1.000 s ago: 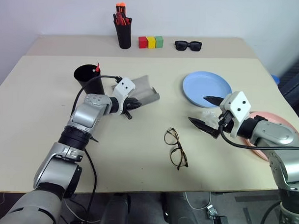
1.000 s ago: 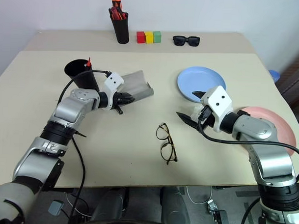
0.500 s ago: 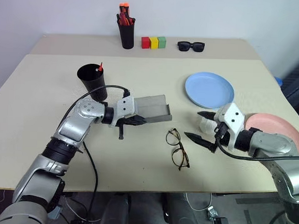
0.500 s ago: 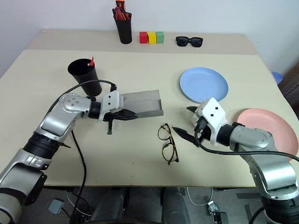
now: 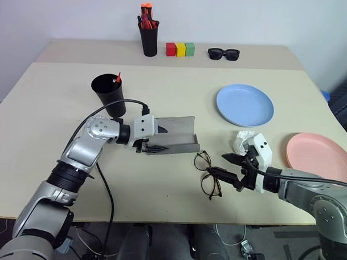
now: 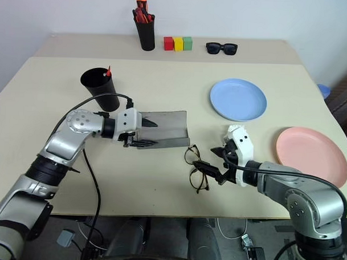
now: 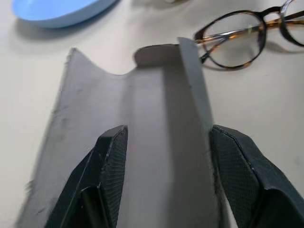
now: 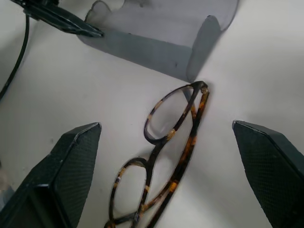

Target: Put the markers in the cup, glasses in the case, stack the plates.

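At table centre, the thin tortoiseshell-and-dark wire-framed eyeglasses with round clear lenses point(image 5: 207, 174) lie flat, temples folded, just beside the near corner of the grey oblong hard-shell glasses case point(image 5: 174, 140), at about 4 o'clock from it. The case lies open, trough upward.

The left claw point(image 7: 166, 173) has its two black fingers set apart astride one wall of the open case; whether the pads press it cannot be told from these views. The right claw point(image 8: 183, 166) stands wide open, one finger on either side of the eyeglasses, touching nothing.

Handling judgement: the eyeglasses are light, thin and springy, with fragile lenses and a frame that could slide on the smooth table point(image 5: 163, 95). The best hold looks to be across the bridge or the folded frame rims, pinched gently, not on the lens faces. The case looks stiff and light, likely to skid if pushed, so steadying it while loading seems wise.

The wide tapered matte black plastic cup point(image 5: 108, 93), at 10 o'clock from the case, shows a red-capped marker point(image 5: 116, 78) standing in it. The round light blue plastic plate point(image 5: 245, 104) and the round salmon pink plastic plate point(image 5: 319, 157) lie well apart, unstacked.
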